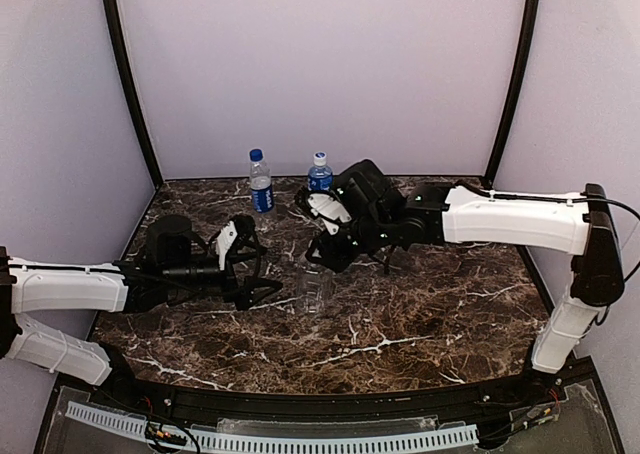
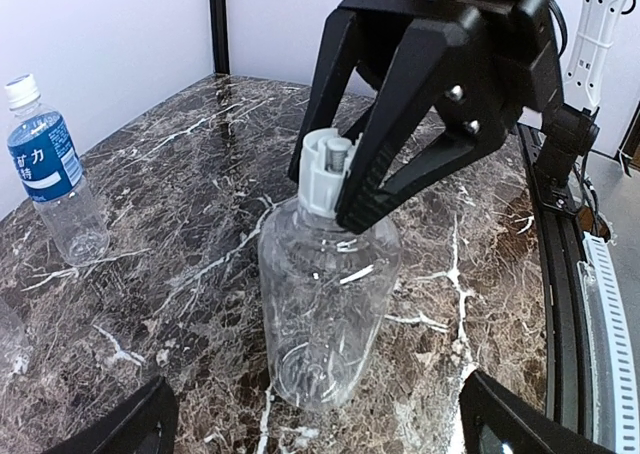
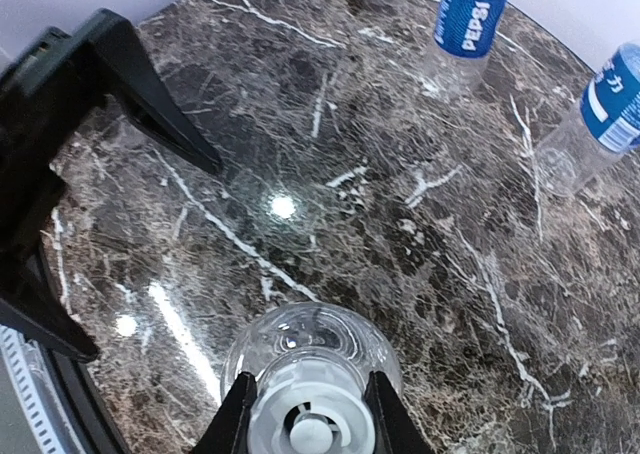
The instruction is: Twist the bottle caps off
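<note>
A dark marble counter (image 2: 180, 224) with two robot arms reaching in from either side. The right gripper (image 3: 308, 402) comes down from above, and its two black fingers are clamped on the white cap (image 2: 322, 164) of an unlabelled clear bottle (image 2: 325, 314). The bottle stands upright on the counter directly under this gripper.

The left gripper (image 2: 322, 411) faces the bottle from the side. Its jaws are wide apart, a little short of the bottle's lower body, and neither touches it. Nothing but the counter holds the bottle against turning.

Well beyond the left gripper, near the back wall, stand a Pepsi bottle (image 3: 470, 14) and another blue-labelled bottle (image 2: 45, 174). Both are capped, and neither gripper is near them.

The step in hand appears to be loosening the first cap. To do it well, the left gripper should probably close on the bottle's body first, low enough to stay below the right gripper's fingers. The thin plastic will likely buckle under a hard squeeze, so the grip should be only firm enough to stop spin. The right gripper should then twist about the bottle's upright axis, keeping centred over the neck so the bottle does not tip. It should lift only once the thread lets go.
</note>
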